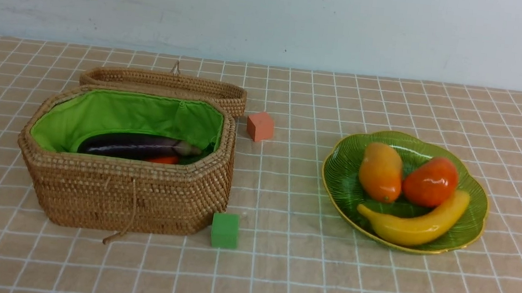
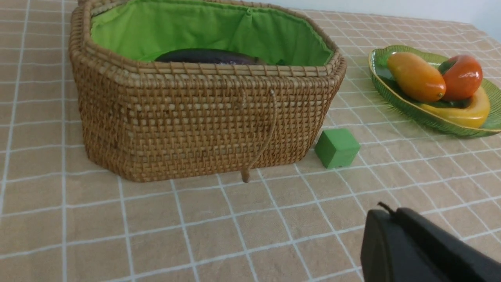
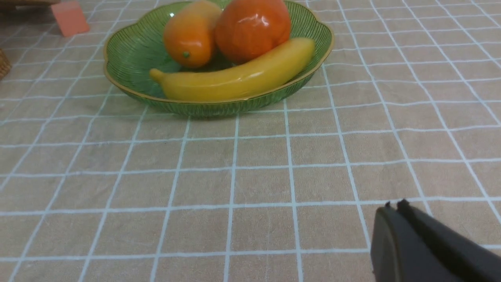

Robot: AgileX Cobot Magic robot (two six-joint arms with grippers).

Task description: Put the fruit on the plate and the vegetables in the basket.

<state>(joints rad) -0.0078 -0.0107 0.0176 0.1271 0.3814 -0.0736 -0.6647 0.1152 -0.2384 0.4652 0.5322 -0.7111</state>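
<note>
Over on the robot's right, the plate [image 1: 473, 222] sits on the checked worktop [image 1: 276, 274] with all three fruits on it. The mango [image 1: 380, 171] lies at the far left of the dish, the persimmon [image 1: 430, 181] touches it on the right, and the banana [image 1: 415, 224] curves along the near rim, touching only the persimmon.

On the left stands the basket [image 1: 125, 190], its lid [image 1: 166, 83] thrown back and lying behind it. Inside, against the green lining [image 1: 114, 114], the eggplant [image 1: 132, 145] lies lengthways, and a sliver of orange-red carrot [image 1: 162, 159] shows just in front of it. Whatever else lies deeper in there is hidden by the wall.

An orange cube [image 1: 259, 126] sits on the cloth beside the lid's right end. A green cube [image 1: 224, 230] sits just by the basket's near right corner.

Left fingers [image 2: 385, 213]: pressed together, nothing between them, well above the cloth and well short of the basket and green cube. Right fingers [image 3: 393, 207]: pressed together too, gripping nothing, over bare cloth with the plate well ahead of them. In the front view neither arm reaches in; only a dark scrap shows at the bottom left corner.
</note>
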